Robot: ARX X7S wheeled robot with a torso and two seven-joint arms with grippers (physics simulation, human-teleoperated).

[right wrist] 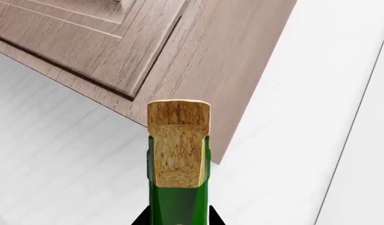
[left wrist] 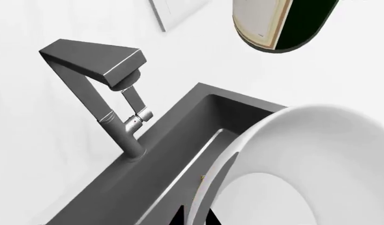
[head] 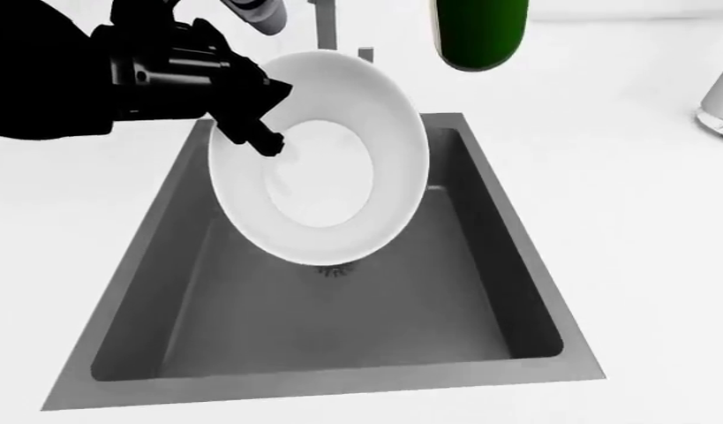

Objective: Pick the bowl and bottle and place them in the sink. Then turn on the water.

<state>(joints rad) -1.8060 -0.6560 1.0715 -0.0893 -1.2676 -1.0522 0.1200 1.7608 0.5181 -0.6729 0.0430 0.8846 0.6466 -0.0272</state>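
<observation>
A white worktop point(head: 643, 221) surrounded the dark grey sink point(head: 138, 291), above which the left tool point(head: 261, 115) hung clenched on the rim of the tilted white bowl point(head: 326, 177). The bowl looked light, stiff and slick, so a rim pinch could slip. The green bottle point(right wrist: 176, 201), probably heavy and glossy, hung beyond the sink; the right tool's dark tips flanked its neck, their closure hard to tell.

bottle point(head: 480, 35) cropped; drain point(head: 334, 271) half-hidden

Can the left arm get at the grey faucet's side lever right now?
Probably not yet: the left gripper is shut on the plain white shallow bowl, held over the dark grey sink; the faucet lever itself looks unobstructed.
</observation>
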